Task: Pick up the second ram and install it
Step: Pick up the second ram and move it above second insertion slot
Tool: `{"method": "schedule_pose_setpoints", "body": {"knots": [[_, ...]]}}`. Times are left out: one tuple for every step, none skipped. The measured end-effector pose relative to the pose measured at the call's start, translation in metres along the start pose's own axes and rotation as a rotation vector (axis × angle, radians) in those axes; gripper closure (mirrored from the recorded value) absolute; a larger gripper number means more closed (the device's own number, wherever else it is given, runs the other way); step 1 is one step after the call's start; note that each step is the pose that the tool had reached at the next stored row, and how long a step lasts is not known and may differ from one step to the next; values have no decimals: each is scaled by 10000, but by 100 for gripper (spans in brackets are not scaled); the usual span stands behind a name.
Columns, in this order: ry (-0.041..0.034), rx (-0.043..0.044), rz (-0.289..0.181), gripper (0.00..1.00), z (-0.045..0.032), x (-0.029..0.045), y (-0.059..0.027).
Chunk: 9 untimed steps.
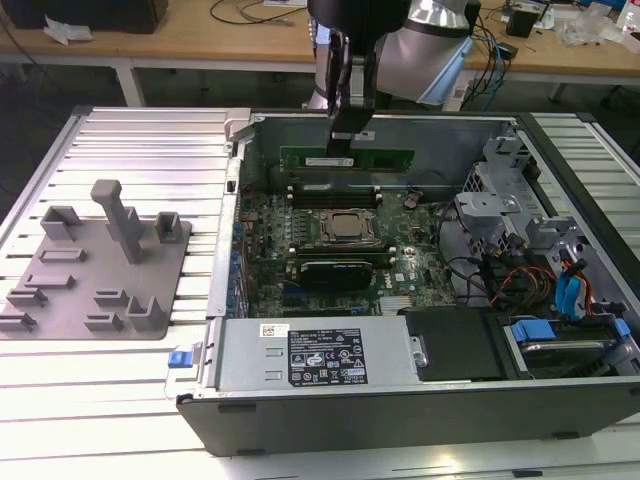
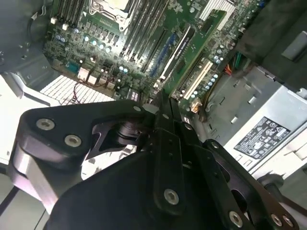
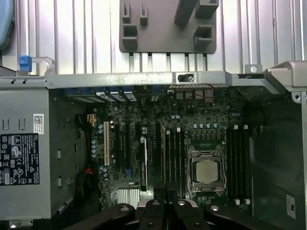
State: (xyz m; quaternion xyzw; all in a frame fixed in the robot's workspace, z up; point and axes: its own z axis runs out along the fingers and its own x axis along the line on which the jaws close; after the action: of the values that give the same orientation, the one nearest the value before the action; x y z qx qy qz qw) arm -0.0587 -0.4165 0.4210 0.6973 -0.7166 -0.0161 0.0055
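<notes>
While the claw (image 1: 350,138) clenches its upper edge at mid-length, the ram stick (image 1: 385,158) hangs level directly beneath it. The stick is long, narrow and green, with a white label. It sits well above the motherboard (image 1: 265,215) of the open computer case (image 1: 400,412).

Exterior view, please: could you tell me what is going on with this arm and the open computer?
The arm's gripper is shut on the second ram, a green stick, and holds it level above the open computer case, over the memory slots next to the processor. The stick is not yet seated. A grey fixture plate lies beside the case at the exterior view's left.
</notes>
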Motion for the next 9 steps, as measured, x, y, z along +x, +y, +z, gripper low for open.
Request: {"method": "schedule_pose_setpoints", "body": {"knots": [[-1, 0, 0, 91, 23, -9, -2], [-2, 0, -1, 91, 38, -14, -3], [-2, -1, -1, 91, 76, -29, -6], [-1, -1, 0, 91, 90, -39, -7], [-1, -1, 0, 91, 99, -47, -8], [-1, -1, -1, 91, 129, -66, -10], [-1, -1, -1, 91, 157, -81, -11], [0, -2, -1, 91, 190, -100, -13], [-1, -1, -1, 91, 225, -123, -13]]}}
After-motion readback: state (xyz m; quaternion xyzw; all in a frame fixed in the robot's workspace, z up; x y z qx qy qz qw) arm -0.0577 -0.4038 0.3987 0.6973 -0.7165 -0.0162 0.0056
